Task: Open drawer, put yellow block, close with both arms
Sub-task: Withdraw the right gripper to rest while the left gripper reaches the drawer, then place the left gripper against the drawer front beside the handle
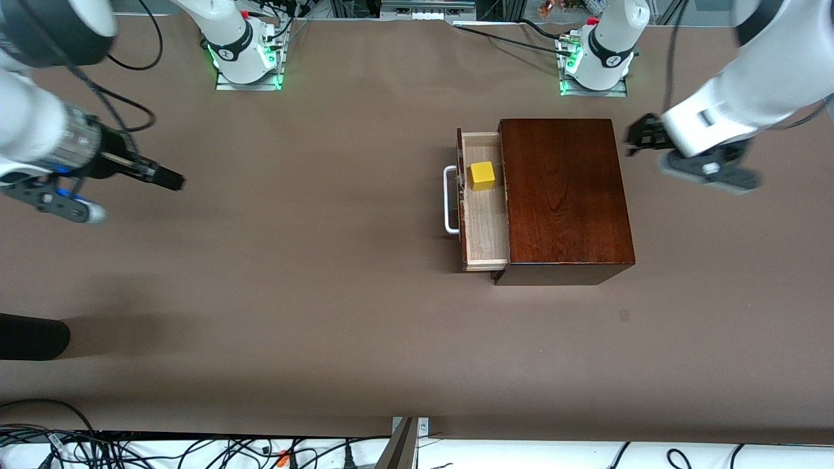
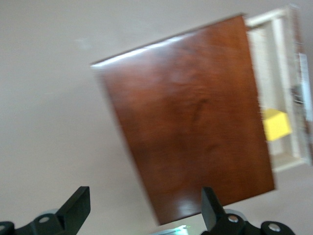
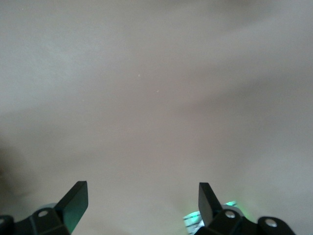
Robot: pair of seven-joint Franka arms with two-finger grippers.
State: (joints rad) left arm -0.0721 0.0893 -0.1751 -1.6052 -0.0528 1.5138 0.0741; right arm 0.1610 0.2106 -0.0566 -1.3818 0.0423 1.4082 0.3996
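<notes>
While both of my arms hung in the air, the drawer point(image 1: 485, 225) stood pulled partway out of the mahogany box point(image 1: 561, 195), its dark front and white bar handle point(image 1: 449, 199) facing toward the right arm's end of the table. Its long axis ran from the robots' bases toward the front camera, and so did the handle's bar. The yellow block point(image 1: 483, 175) sat inside the pale tray, in the part farther from the front camera, close to the drawer's front panel and sitting roughly square to the tray's walls.

My left gripper point(image 1: 642, 138) hovered just beside the box at the left arm's end of the table, past the closed back of the box, with its fingers point(image 2: 78, 208) spread apart and nothing between them. From its wrist camera I saw the box top, with the open tray and the block point(image 2: 277, 124) showing past it.

My right gripper point(image 1: 171, 178) hovered over bare table point(image 1: 313, 260) at the right arm's end, well apart from the handle, its fingers point(image 3: 76, 200) wide apart and empty; its wrist camera saw little but tabletop.
</notes>
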